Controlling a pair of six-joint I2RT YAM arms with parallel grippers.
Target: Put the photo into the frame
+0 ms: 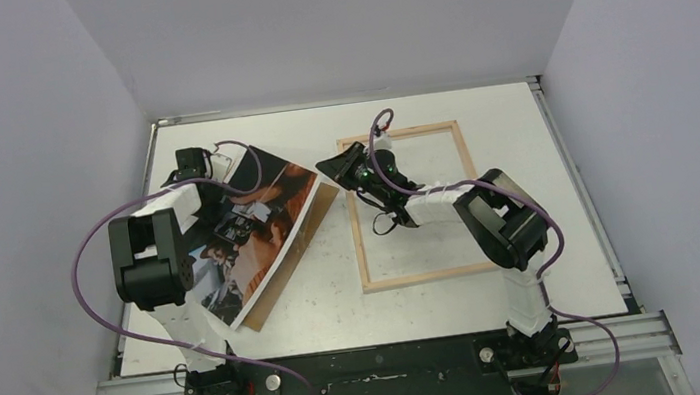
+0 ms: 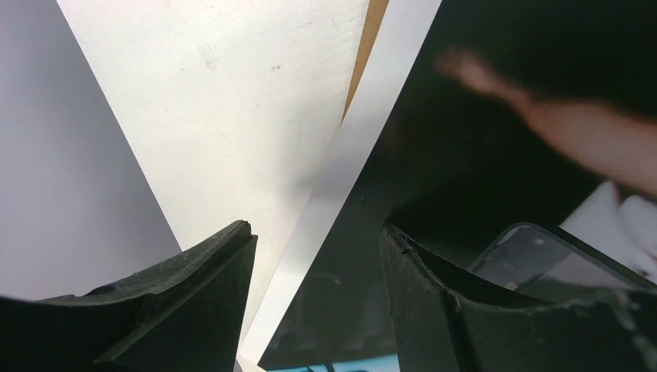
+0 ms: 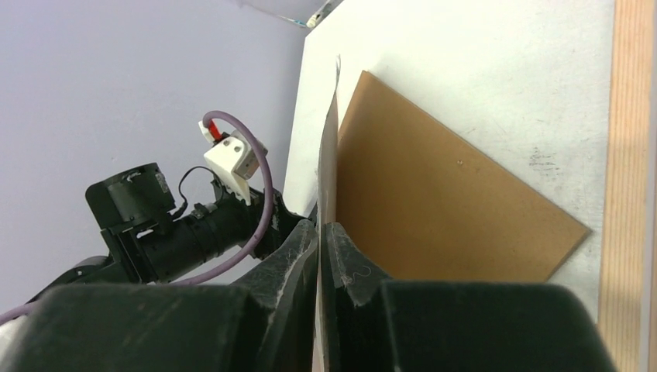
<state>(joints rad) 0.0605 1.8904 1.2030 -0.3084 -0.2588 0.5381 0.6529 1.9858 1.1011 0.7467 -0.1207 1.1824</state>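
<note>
The photo (image 1: 268, 218) lies tilted at the left-centre of the table, print side up, over the brown backing panel (image 1: 288, 282). My right gripper (image 1: 330, 168) is shut on the photo's right corner. In the right wrist view the thin sheet (image 3: 327, 147) runs edge-on between the closed fingers (image 3: 319, 226). My left gripper (image 1: 186, 161) is open above the photo's left edge. In the left wrist view its jaws (image 2: 318, 232) stand apart over the white border and dark print (image 2: 465, 155). The light-wood frame (image 1: 362, 246) lies flat to the right.
The backing panel (image 3: 434, 194) lies flat under the lifted photo edge, with a frame slat (image 3: 629, 155) beside it. The left arm (image 3: 155, 225) shows beyond the photo. Grey walls enclose the white table (image 1: 520, 136) on three sides.
</note>
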